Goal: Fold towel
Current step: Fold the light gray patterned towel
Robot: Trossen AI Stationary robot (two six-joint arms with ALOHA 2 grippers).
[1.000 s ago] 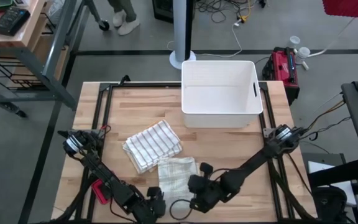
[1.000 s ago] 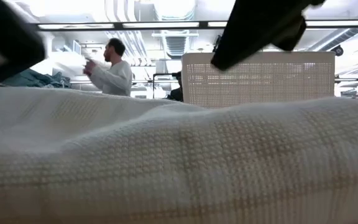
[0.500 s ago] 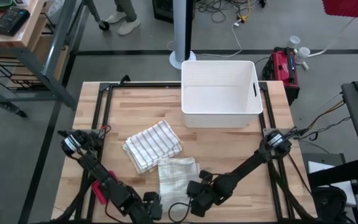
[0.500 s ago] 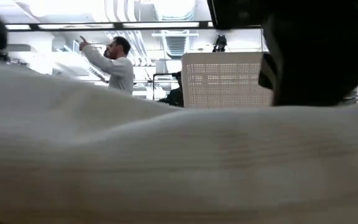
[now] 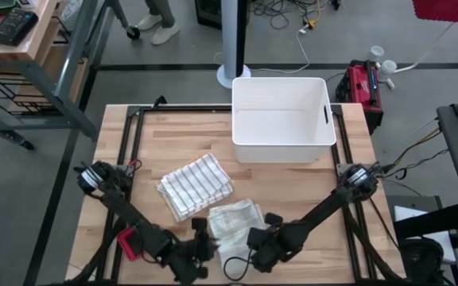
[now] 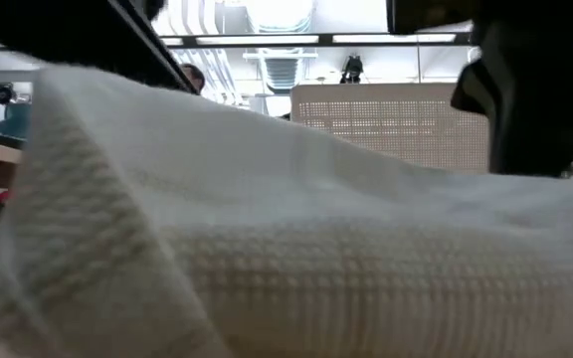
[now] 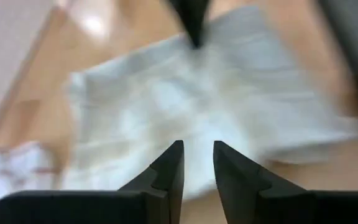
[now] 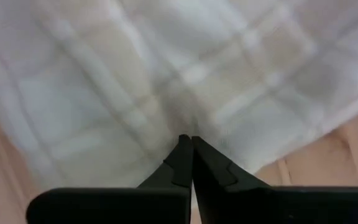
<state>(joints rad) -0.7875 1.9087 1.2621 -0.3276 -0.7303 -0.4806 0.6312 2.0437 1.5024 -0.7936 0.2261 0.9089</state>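
High view: my left claw [image 5: 203, 241] narrowly parted above left edge of pale towel [image 5: 234, 222] on desk [image 5: 293, 184]; my right claw [image 5: 253, 240] closed at towel's right side.

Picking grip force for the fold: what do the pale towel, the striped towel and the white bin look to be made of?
Pale towel: soft woven cloth, probably waffle-weave cotton, with a gridded texture and faint check lines, matte. Striped towel: thin woven fabric, dark lines on white, limp folds. White bin: likely rigid moulded plastic, smooth walls, a handle slot.
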